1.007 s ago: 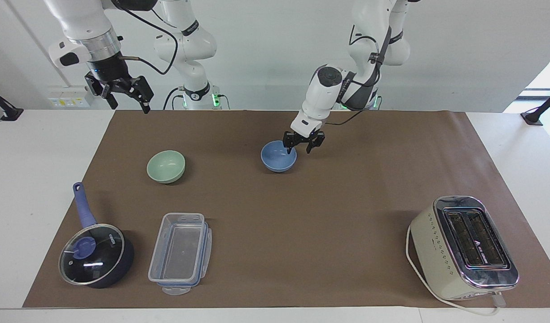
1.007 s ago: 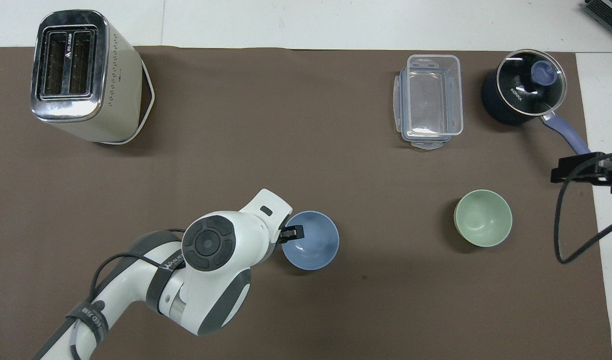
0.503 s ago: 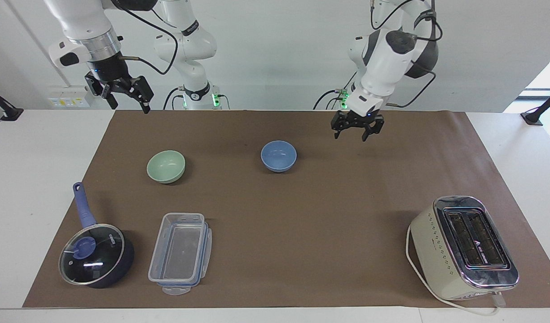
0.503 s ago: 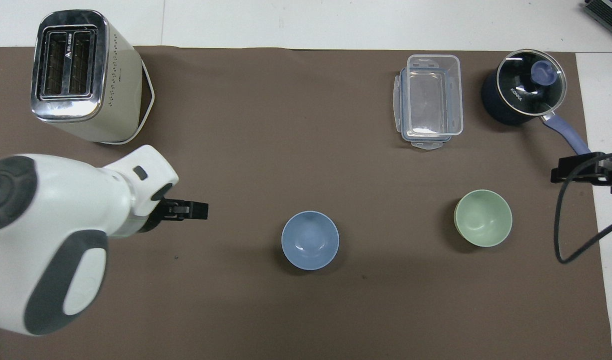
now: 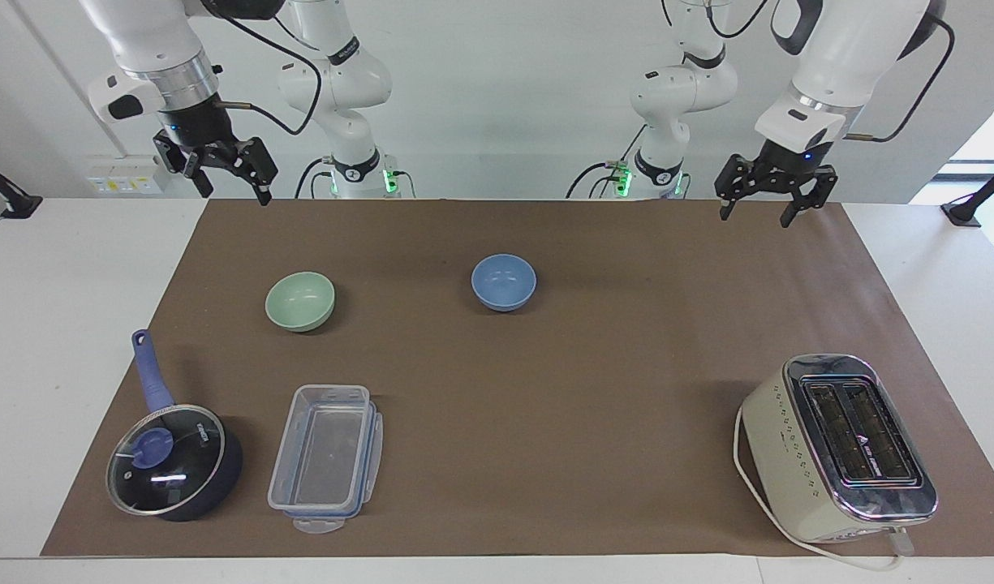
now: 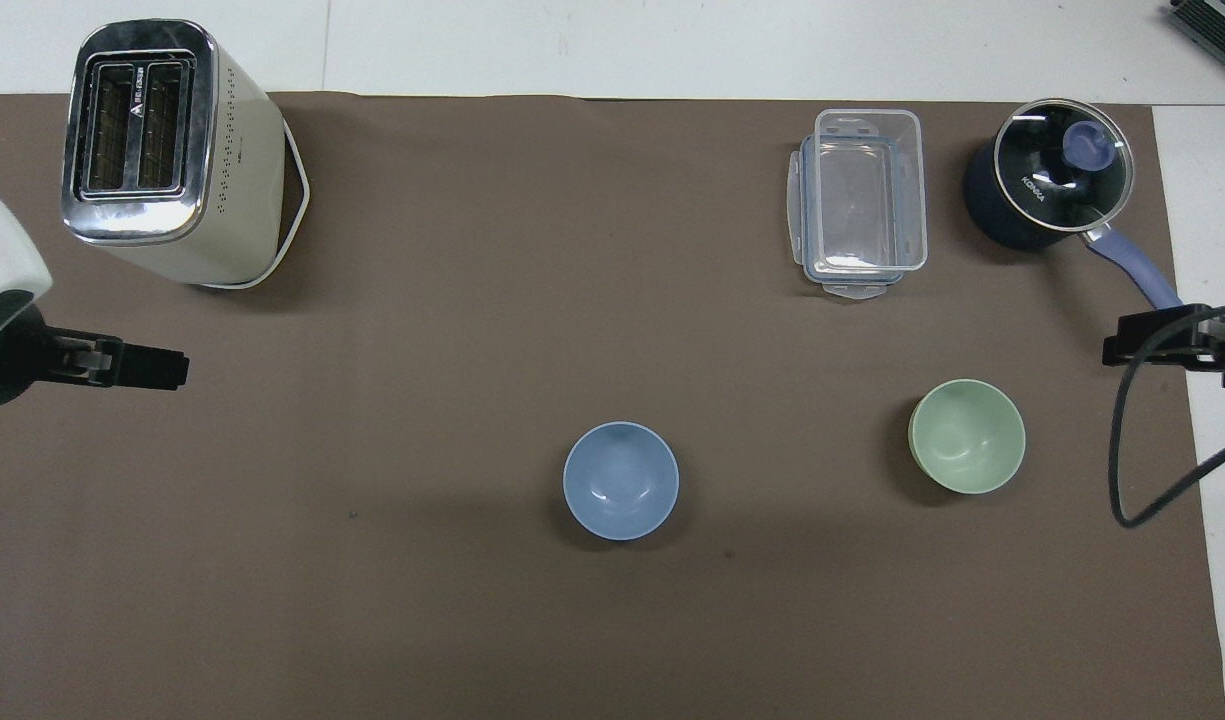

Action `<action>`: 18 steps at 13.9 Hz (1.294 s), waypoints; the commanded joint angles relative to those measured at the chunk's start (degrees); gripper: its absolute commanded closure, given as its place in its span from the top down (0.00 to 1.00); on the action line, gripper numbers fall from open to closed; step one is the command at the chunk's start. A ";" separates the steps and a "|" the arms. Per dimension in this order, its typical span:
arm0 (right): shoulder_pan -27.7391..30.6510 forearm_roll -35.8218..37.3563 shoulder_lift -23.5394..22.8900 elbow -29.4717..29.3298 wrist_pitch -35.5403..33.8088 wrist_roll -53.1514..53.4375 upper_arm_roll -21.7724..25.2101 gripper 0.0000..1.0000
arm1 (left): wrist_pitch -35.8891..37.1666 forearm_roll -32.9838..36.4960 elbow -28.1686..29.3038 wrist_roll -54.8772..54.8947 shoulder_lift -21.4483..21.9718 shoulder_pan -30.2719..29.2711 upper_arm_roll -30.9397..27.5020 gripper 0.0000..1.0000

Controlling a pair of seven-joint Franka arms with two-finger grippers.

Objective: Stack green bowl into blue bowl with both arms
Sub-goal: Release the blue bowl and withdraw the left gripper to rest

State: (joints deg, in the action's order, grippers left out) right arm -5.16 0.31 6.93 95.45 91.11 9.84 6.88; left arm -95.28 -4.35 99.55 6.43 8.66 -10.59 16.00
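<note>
While both arms hang raised over the robots' edge of the brown mat (image 5: 545, 405), the blue bowl (image 5: 503, 281) sits upright and empty on the mat about midway along the table, and I take it as my marker. Green bowl (image 5: 299, 301): upright, empty, well apart from the blue bowl toward the right arm's end and slightly farther from the robots; nothing touches either bowl. Left gripper (image 5: 771, 203): up in the air over the mat's edge, well off from the blue bowl toward the left arm's end, fingers spread apart and holding nothing. Right gripper (image 5: 225, 174): up over the mat's corner at the right arm's end, fingers likewise parted and bare. Farther from the robots than the blue bowl: clear plastic container (image 5: 326, 457) and lidded saucepan (image 5: 170, 458) toward the right arm's end, toaster (image 5: 837, 446) toward the left arm's end.
</note>
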 commanded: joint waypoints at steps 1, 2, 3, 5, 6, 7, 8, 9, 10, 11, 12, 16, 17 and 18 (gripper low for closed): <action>0.23 -1.19 0.45 0.17 0.03 -1.40 0.15 1.00 | 4.57 1.36 -6.38 0.51 -3.64 -0.92 0.61 1.00; 0.23 -1.19 0.37 0.17 0.03 -1.40 0.24 1.00 | 4.66 1.53 -6.47 0.51 -3.73 -1.01 0.61 1.00; 0.23 -1.19 0.36 0.17 0.03 -1.40 0.15 1.00 | 4.66 1.54 -6.47 0.51 -3.91 -1.01 0.61 1.00; 0.23 -1.19 0.37 0.17 0.03 -1.40 0.15 1.00 | 4.66 1.62 -6.56 0.51 -4.18 -1.01 0.61 1.00; 0.23 -1.19 0.45 0.17 0.03 -1.40 0.15 1.00 | 4.75 1.62 -6.56 0.51 -4.17 -0.93 0.61 1.00; 0.23 -1.19 0.45 0.17 0.03 -1.40 0.15 1.00 | 4.66 1.71 -6.56 0.60 -4.17 -0.93 0.61 1.00; 0.23 -1.19 0.37 0.17 0.03 -1.40 0.15 1.00 | 4.75 1.63 -6.56 0.60 -4.17 -0.84 0.61 1.00; 0.23 -1.19 0.45 0.17 0.03 -1.40 0.15 1.00 | 4.75 1.62 -6.56 0.60 -4.17 -0.84 0.52 1.00; 0.23 -1.19 0.37 0.17 0.03 -1.40 0.24 1.00 | 4.75 1.62 -6.56 0.60 -4.26 -0.23 0.09 1.00; 0.23 -1.19 0.45 0.17 0.03 -1.40 0.15 1.00 | 4.75 1.62 -7.00 0.60 -4.35 1.78 -3.05 1.00; 0.23 -1.19 0.37 0.17 0.03 -1.49 0.15 1.00 | 4.75 1.54 -8.57 0.69 -4.70 5.89 -7.08 1.00; 0.41 -1.11 0.36 0.17 0.03 -1.67 0.68 1.00 | 8.70 2.50 -13.14 0.78 -8.04 13.04 -14.49 1.00; 0.58 -0.76 0.71 0.26 -0.05 -1.93 0.76 1.00 | 9.40 2.59 -13.33 1.39 -8.30 14.09 -15.29 1.00; 0.85 -0.75 0.72 0.26 -0.05 -2.37 0.94 1.00 | 9.49 2.59 -13.41 2.00 -8.39 14.63 -15.38 1.00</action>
State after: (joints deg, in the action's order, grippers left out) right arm -5.00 0.32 6.95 95.45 91.11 9.69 7.42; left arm -88.29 -3.23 89.21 7.18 2.13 1.50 2.37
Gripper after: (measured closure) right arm 0.000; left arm 0.000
